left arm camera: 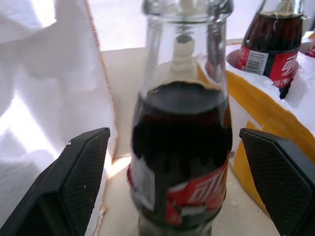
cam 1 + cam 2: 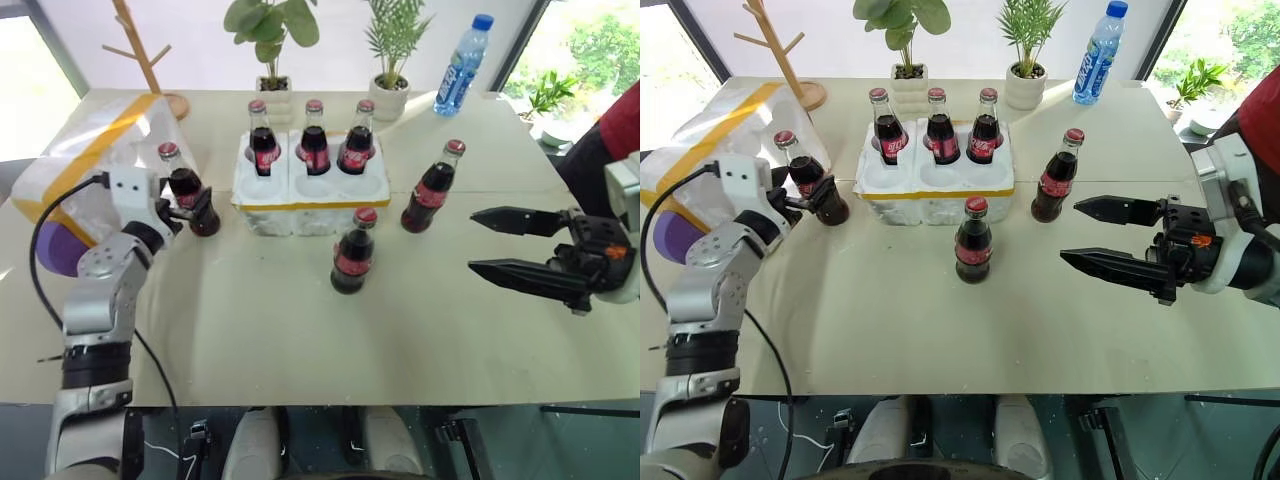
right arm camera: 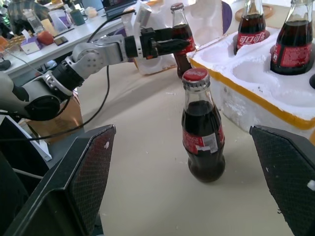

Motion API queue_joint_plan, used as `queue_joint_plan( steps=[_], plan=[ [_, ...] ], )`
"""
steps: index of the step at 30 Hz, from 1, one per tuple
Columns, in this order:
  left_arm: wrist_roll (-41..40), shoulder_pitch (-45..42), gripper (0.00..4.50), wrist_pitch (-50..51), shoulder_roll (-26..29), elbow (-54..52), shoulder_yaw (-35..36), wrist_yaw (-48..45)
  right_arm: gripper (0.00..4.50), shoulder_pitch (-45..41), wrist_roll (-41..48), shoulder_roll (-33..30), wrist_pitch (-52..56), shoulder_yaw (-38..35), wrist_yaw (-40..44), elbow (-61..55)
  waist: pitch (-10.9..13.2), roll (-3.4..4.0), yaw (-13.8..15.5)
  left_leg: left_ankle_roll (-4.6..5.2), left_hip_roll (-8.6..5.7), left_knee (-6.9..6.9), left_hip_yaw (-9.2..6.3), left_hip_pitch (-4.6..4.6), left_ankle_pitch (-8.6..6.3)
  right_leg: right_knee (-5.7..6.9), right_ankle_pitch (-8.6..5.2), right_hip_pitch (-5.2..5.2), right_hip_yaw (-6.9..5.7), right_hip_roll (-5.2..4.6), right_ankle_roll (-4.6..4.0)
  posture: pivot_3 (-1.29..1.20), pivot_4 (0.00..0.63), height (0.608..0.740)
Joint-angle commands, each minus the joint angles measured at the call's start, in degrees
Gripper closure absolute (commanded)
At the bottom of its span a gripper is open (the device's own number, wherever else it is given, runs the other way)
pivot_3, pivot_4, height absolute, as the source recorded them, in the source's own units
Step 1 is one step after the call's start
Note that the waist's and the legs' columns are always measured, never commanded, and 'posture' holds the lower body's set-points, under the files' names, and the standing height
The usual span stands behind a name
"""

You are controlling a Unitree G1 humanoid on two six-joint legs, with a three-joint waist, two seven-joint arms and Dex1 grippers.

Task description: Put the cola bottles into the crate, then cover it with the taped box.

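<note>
The white styrofoam crate (image 2: pixel 312 208) with a yellow band stands mid-table, and three cola bottles (image 2: pixel 315 138) fill its back row. Three more bottles stand loose on the table: one to the left (image 2: pixel 186 186), one in front of the crate (image 2: pixel 352 254), one to its right (image 2: pixel 431 190). My left gripper (image 2: pixel 197 210) is open around the left bottle (image 1: pixel 179 147), with a gap on each side of the glass. My right gripper (image 2: pixel 474 240) hangs open to the right, pointing at the front bottle (image 3: pixel 203 140) from a distance. The taped box (image 2: pixel 88 165) lies at the far left, behind my left arm.
A blue-capped water bottle (image 2: pixel 462 65), two potted plants (image 2: pixel 390 55) and a wooden rack (image 2: pixel 148 55) line the table's far edge. A purple object (image 2: pixel 52 250) lies by the taped box. A person's red sleeve (image 2: pixel 622 118) shows at the right edge.
</note>
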Motion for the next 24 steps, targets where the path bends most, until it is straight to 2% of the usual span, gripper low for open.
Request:
queue_joint_plan(
  steps=[1, 3, 7, 16, 24],
  plan=[
    [2.13, -3.80, 0.07, -3.95, -0.04, 5.23, -1.37, -2.25, 0.00, -1.55, 2.29, 0.17, -0.94, 0.45, -2.05, -1.42, 0.00, 0.00, 0.27, 0.00, -0.01, 0.00, 0.00, -0.01, 0.00, 0.00, 0.00, 0.00, -0.01, 0.01, 0.00, 0.00, 0.150, 0.740],
    [2.53, -5.05, 0.07, -4.77, -0.30, 7.66, -1.47, -2.85, 0.00, -2.05, 2.70, 0.31, -1.16, 1.02, -3.13, -1.42, 0.00, 0.00, 0.32, 0.00, 0.00, 0.00, 0.00, 0.00, 0.00, 0.00, 0.00, 0.00, -0.01, 0.01, 0.00, 0.00, 0.150, 0.740],
    [2.35, -5.48, 1.92, -4.87, -0.19, 8.59, -1.34, -4.10, 0.00, -2.12, 3.49, 0.01, -1.51, 1.20, -4.30, -1.34, 0.00, 0.00, 0.53, 0.01, 0.04, -0.01, -0.05, -0.03, -0.01, 0.01, 0.00, -0.02, -0.05, 0.02, 0.01, 0.00, 0.150, 0.740],
    [-3.36, -1.02, 1.87, 1.51, 2.82, -3.37, 1.10, -9.42, 0.00, -3.18, 3.33, 0.07, -2.48, 2.87, -6.11, -0.46, 0.01, -0.01, 0.46, 0.02, 0.09, -0.01, -0.09, -0.08, -0.01, -0.01, 0.00, -0.03, -0.06, -0.01, 0.02, 0.00, 0.150, 0.740],
    [-19.94, -5.25, 1.87, 17.42, 7.42, -14.08, 7.14, -14.33, 0.00, -2.83, 2.44, -0.08, -3.17, 3.85, -6.05, 0.27, 0.09, -0.15, 0.61, 0.00, 0.06, 0.06, -0.30, -0.37, 0.00, -0.02, 0.00, -0.16, -0.19, -0.03, 0.03, 0.00, 0.150, 0.740]
  ],
)
